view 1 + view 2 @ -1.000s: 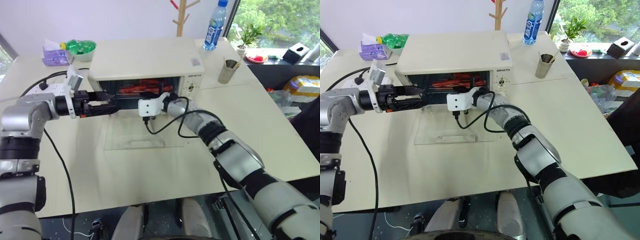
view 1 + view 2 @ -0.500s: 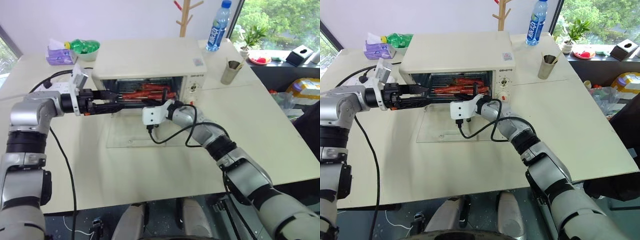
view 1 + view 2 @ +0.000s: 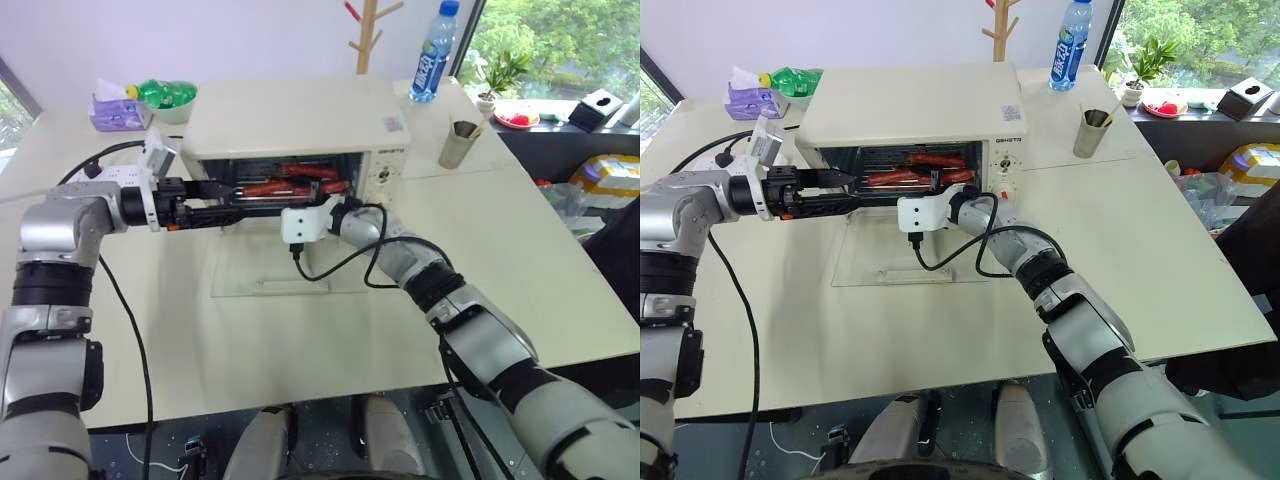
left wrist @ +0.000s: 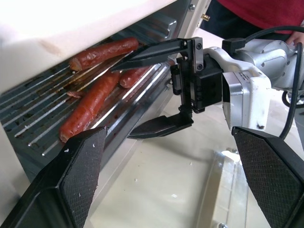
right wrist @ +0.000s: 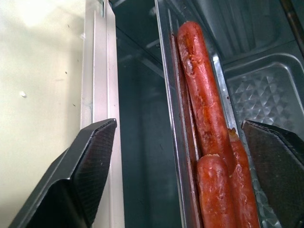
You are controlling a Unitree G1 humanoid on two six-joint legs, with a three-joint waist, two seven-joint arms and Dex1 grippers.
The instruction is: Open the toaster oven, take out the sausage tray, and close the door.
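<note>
The toaster oven point(image 3: 300, 135) stood on the table point(image 3: 520, 260) with the door point(image 3: 285, 268) folded down flat in front of it. The sausage tray point(image 4: 102, 111) sat inside the oven, its front rim at the mouth, red sausages point(image 5: 204, 102) lying along it. The left gripper point(image 3: 222, 192) hovered at the opening's left side, fingers spread wide and holding nothing. The right gripper point(image 4: 159, 88) had its fingers parted wide, one above and one below the tray's rim, not clamped.
</note>
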